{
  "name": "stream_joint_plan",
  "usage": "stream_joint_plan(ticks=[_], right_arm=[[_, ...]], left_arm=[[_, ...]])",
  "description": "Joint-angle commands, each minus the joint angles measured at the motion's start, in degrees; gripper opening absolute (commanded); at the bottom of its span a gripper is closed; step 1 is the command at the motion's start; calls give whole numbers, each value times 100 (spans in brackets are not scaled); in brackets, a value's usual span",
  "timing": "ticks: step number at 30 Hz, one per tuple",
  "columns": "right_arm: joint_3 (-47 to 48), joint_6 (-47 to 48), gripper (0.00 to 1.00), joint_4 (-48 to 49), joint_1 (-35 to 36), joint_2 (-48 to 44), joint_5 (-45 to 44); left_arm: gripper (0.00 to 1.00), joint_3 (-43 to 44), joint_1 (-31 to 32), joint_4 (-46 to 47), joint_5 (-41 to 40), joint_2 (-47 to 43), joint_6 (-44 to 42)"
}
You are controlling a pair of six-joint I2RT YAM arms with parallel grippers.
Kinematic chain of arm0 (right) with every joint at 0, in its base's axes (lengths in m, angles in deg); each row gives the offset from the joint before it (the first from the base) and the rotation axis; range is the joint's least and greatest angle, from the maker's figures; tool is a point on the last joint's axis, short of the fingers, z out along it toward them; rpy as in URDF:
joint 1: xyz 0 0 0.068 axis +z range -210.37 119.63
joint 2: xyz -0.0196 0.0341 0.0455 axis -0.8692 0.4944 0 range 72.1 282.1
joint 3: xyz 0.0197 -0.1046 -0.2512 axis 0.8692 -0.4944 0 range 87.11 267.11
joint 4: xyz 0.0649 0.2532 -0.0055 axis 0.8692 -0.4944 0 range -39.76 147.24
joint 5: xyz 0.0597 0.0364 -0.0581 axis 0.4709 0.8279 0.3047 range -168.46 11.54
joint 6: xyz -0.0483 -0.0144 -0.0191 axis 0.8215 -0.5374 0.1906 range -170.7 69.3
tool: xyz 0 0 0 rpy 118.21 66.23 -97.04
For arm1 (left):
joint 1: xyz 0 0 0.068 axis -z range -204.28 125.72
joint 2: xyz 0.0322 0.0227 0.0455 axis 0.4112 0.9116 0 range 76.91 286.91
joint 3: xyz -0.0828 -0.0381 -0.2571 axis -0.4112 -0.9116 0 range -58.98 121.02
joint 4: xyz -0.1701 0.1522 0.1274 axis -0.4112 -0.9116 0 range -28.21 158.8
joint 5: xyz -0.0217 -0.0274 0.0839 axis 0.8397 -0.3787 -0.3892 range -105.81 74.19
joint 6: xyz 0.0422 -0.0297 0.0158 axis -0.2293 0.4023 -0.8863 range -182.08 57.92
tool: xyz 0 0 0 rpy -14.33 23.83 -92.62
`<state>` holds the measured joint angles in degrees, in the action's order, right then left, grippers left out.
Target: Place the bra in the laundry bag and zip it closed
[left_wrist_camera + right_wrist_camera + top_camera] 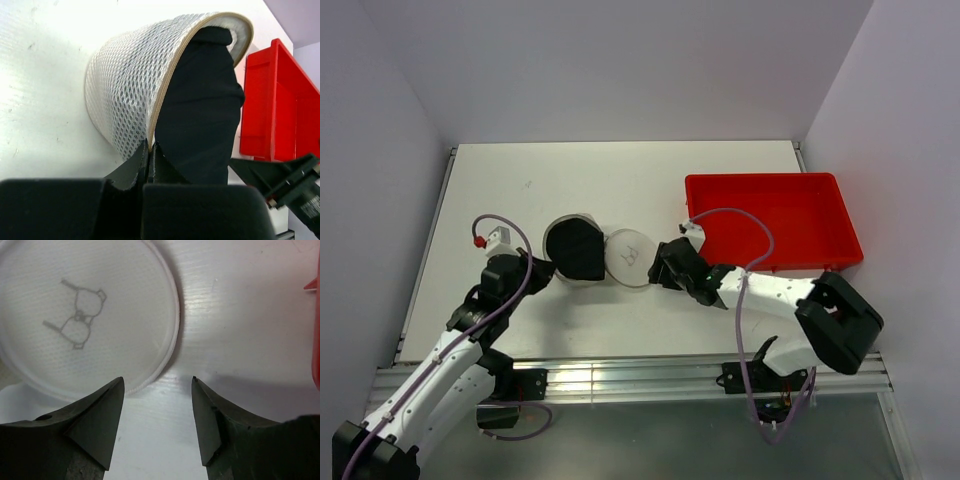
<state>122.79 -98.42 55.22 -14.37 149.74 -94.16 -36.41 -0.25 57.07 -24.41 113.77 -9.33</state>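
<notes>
The laundry bag [582, 222] stands upright, a white mesh cylinder [127, 80] with a beige rim. The black bra [575, 250] fills its mouth and bulges out of the opening [200, 110]. My left gripper [542, 268] is shut on the bag's beige rim [150, 146]. The bag's round white lid [628, 258] lies flat on the table beside the opening, with a small line drawing on it [85, 315]. My right gripper [662, 268] hovers just right of the lid, open [157, 382] with only bare table between its fingers; the left fingertip overlaps the lid's edge.
A red rectangular bin [770, 215] stands at the right of the table, close behind my right arm; its wall shows in the left wrist view [280, 100] and a sliver at the right wrist view's edge [316, 340]. White table [520, 190] stretches left and behind.
</notes>
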Motion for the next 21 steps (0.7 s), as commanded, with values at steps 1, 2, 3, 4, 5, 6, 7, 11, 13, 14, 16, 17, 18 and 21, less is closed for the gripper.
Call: stream_joint_plan(ticks=[1, 2, 3, 4, 5, 6, 7, 11, 13, 14, 16, 17, 18, 21], right_arm=[[-131, -588, 64, 816, -187, 399, -91], [-149, -667, 64, 1035, -249, 600, 5], [-114, -685, 63, 1107, -275, 707, 58], [-88, -703, 59, 1168, -302, 812, 102], [-53, -721, 57, 1265, -337, 909, 120], [43, -738, 55, 1283, -354, 1102, 129], [79, -773, 45, 1309, -381, 1182, 138], [255, -800, 23, 1564, -495, 1621, 208], [317, -800, 0, 1678, -522, 1702, 138], [282, -774, 0, 1731, -522, 1701, 33], [89, -590, 0, 1837, -487, 1237, -317], [53, -484, 0, 1715, -452, 1000, -458], [79, -335, 0, 1549, -425, 450, -590], [446, 481, 0, 600, -224, -929, -1179]], left_arm=[[0, -86, -21, 223, 183, -48, -54], [0, -103, -21, 241, 227, -21, -72], [0, -121, -21, 284, 245, -4, -89], [0, -130, -21, 302, 271, 31, -90], [0, -138, -21, 320, 297, 49, -98], [0, -147, -30, 381, 315, 67, -98], [0, -147, -21, 390, 333, 84, -90], [0, -174, -21, 461, 394, 49, -63], [0, -130, -21, 452, 368, 40, -63], [0, -130, -30, 426, 350, 40, -63], [0, -33, -21, 382, 289, 14, -107], [0, 10, -21, 364, 254, 14, -125], [0, 115, -21, 373, 236, 23, -186], [0, 441, -21, 346, 227, 111, -265]])
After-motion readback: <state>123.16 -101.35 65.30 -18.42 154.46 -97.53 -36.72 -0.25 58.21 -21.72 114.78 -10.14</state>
